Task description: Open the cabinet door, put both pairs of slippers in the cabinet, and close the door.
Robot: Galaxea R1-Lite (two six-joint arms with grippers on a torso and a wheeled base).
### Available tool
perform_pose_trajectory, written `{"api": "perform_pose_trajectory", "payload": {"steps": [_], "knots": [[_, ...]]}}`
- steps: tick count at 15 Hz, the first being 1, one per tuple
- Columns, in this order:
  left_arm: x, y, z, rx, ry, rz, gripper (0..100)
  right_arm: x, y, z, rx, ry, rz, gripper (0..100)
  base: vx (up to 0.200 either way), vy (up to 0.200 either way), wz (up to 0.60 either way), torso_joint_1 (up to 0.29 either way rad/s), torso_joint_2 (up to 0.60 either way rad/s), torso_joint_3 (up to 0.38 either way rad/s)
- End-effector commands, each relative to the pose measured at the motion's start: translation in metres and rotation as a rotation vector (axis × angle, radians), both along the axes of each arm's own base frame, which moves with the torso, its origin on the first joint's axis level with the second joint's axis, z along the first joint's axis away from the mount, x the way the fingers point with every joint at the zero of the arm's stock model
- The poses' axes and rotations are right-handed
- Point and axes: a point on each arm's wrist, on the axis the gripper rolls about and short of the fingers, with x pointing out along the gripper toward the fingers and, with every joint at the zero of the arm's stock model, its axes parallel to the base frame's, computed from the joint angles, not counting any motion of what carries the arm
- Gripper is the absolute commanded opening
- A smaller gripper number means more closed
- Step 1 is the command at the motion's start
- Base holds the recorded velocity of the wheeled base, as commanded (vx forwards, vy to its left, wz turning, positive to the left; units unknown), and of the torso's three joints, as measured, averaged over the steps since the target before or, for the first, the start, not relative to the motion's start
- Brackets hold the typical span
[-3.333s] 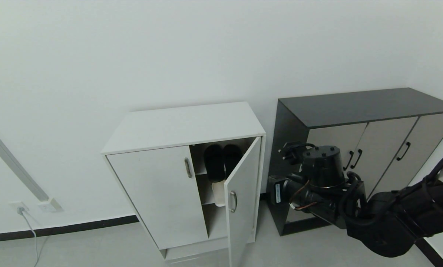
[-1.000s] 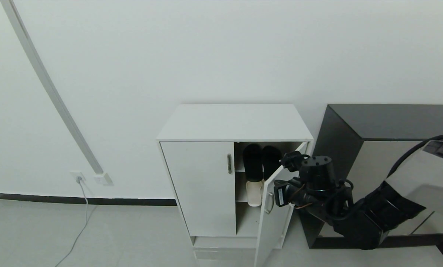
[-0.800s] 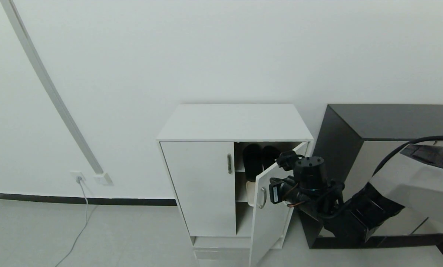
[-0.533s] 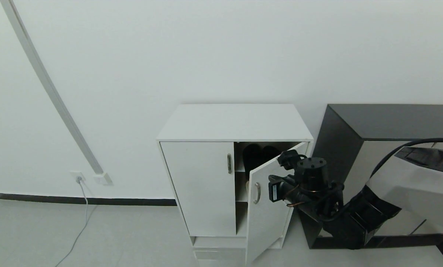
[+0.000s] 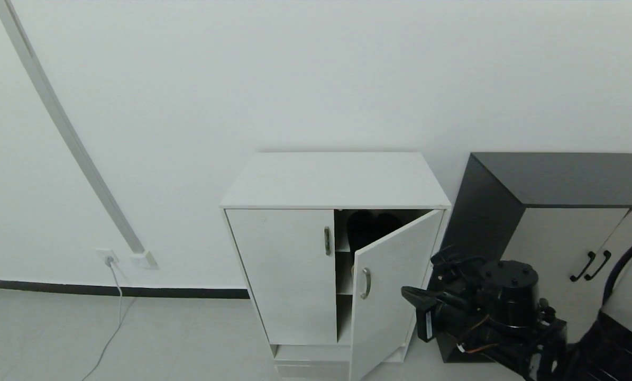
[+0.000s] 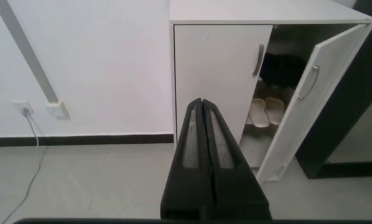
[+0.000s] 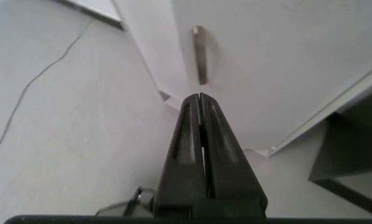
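The right pincer (image 7: 200,98), pressed together and empty, lies just right of the half-open door (image 5: 392,264) of the white cabinet (image 5: 334,180), tips toward its upright handle (image 5: 366,283); black slippers (image 6: 284,67) and white slippers (image 6: 265,112) sit shelved inside.

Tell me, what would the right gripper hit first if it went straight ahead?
Most likely the outer face of the half-open door of the white cabinet, just beside its metal handle. The shut right gripper points straight at it; how far off is unclear.
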Motion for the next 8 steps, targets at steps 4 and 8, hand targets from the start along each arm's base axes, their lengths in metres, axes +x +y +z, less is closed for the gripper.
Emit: {"api": "perform_pose_trajectory", "payload": {"steps": [4,8], "knots": [[0.0,0.0,0.0,-0.001,0.001,0.0,0,-0.023,-0.009,0.0,-0.007,0.008,0.026,0,0.15,0.0,0.0,0.003,0.0,-0.001],[0.0,0.0,0.0,-0.001,0.001,0.0,0,-0.009,0.004,-0.012,-0.016,0.021,0.034,0,0.0,0.0,0.0,0.0,0.0,0.0]]}}
